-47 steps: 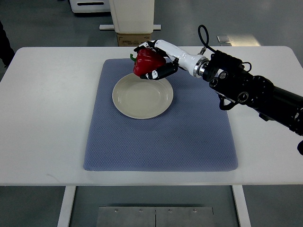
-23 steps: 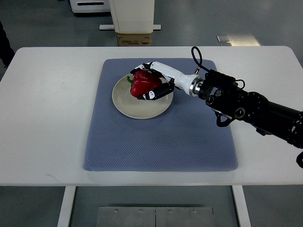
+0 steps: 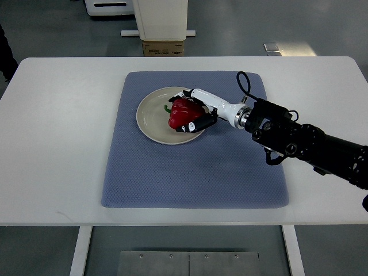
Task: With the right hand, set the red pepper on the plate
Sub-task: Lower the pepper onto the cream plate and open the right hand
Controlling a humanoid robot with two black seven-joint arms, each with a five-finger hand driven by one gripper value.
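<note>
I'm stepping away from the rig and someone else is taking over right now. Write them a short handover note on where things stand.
Right hand: fingers closed around the red pepper, arm reaching in from the right edge.
Left hand: not in view.
Red pepper: over the right half of the plate, low on it or resting on it; contact cannot be confirmed from this steep view.
Plate: on the blue mat, in its far central part, on the white table.
Done: pepper picked up and brought to the plate.
Left: open the fingers, let the pepper settle on the plate, and pull the right hand clear.
</note>
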